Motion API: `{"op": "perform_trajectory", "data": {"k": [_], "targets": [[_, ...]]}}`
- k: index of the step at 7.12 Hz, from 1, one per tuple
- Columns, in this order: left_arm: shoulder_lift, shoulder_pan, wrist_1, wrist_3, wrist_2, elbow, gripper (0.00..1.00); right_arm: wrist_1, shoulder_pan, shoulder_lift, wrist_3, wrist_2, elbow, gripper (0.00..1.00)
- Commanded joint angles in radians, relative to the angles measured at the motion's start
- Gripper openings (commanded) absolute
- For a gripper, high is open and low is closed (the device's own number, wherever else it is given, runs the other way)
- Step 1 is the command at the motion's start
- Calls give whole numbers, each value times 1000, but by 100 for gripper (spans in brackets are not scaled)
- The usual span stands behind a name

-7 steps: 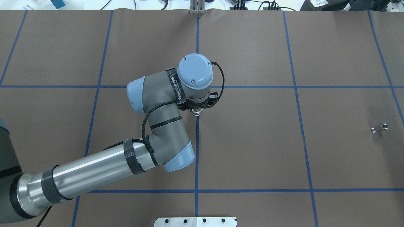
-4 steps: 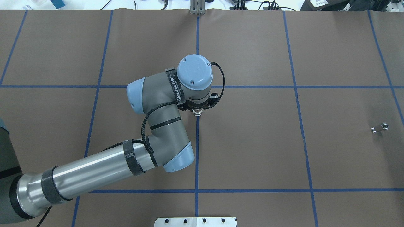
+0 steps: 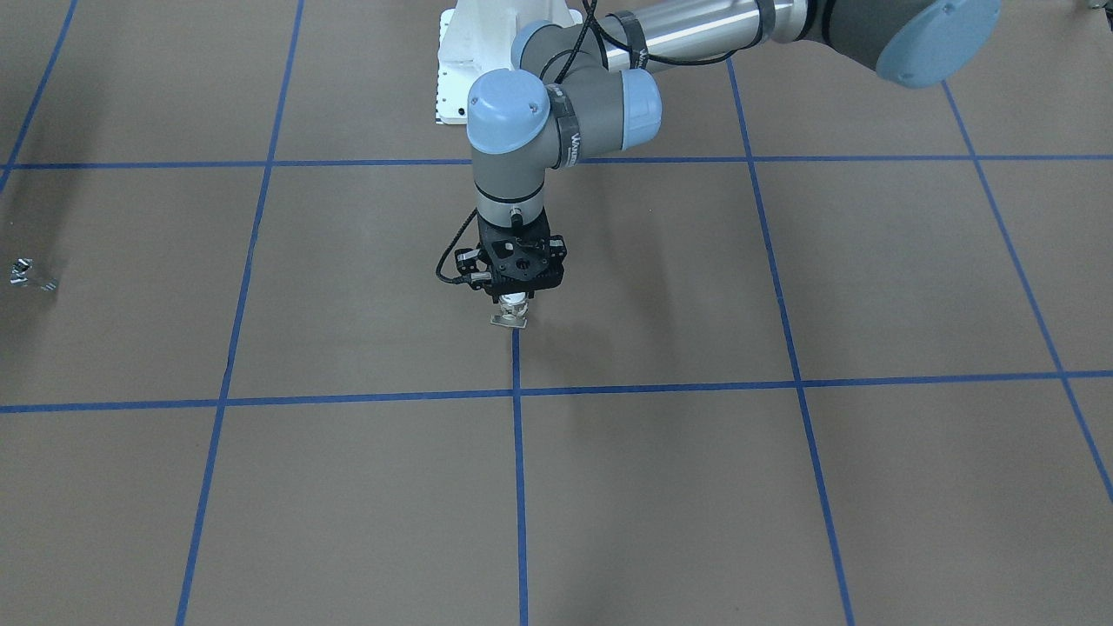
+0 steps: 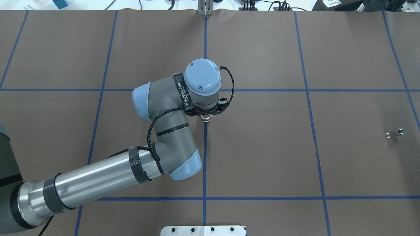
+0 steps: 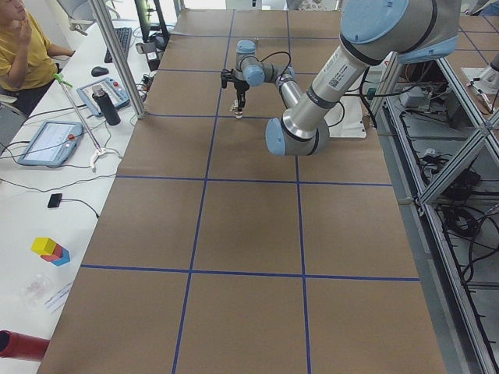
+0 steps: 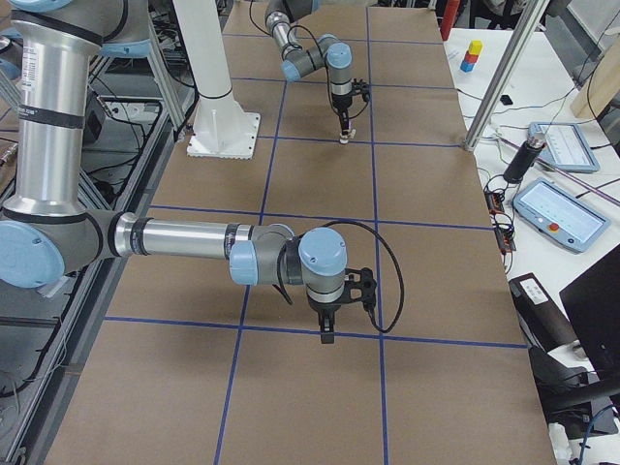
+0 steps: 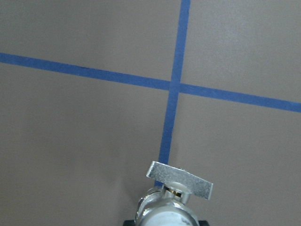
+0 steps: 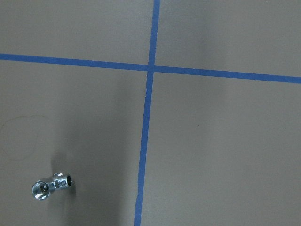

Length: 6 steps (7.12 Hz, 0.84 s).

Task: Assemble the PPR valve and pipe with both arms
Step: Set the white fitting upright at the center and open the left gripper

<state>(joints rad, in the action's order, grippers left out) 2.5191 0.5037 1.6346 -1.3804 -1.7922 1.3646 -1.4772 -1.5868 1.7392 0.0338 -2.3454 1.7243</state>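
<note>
My left arm (image 4: 170, 131) reaches to the table's middle. Its gripper (image 3: 513, 300) points straight down and is shut on a chrome valve (image 3: 510, 315), whose flat handle hangs just above the table over a blue tape line. The valve also shows in the left wrist view (image 7: 176, 195) and the overhead view (image 4: 205, 117). A small chrome pipe fitting (image 4: 394, 132) lies alone far to the right, and shows in the right wrist view (image 8: 51, 184) and the front view (image 3: 26, 274). My right gripper (image 6: 327, 327) hangs over the table; I cannot tell if it is open or shut.
The brown table cover (image 4: 262, 147) carries a grid of blue tape lines. The white bolted pedestal (image 3: 469, 61) stands at the robot's edge. A metal post (image 4: 205, 8) stands at the far edge. Tablets and a bottle (image 6: 528, 160) lie on the operators' side bench.
My left wrist has shifted very slightly toward the robot's edge with the valve still held. The chrome fitting has not moved.
</note>
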Motion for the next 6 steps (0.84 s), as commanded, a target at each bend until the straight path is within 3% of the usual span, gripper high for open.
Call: {"op": "perform_trajectory", "data": {"k": [1, 5, 6], "targets": [[0, -1, -1, 20, 1, 4, 100, 14, 1, -1, 0, 0, -3, 100], [-29, 47, -45, 95, -9, 117, 100, 361, -1, -1, -2, -27, -179, 100], [-55, 90, -140, 172, -74, 210, 100, 359, -1, -6, -8, -38, -180, 100]]}}
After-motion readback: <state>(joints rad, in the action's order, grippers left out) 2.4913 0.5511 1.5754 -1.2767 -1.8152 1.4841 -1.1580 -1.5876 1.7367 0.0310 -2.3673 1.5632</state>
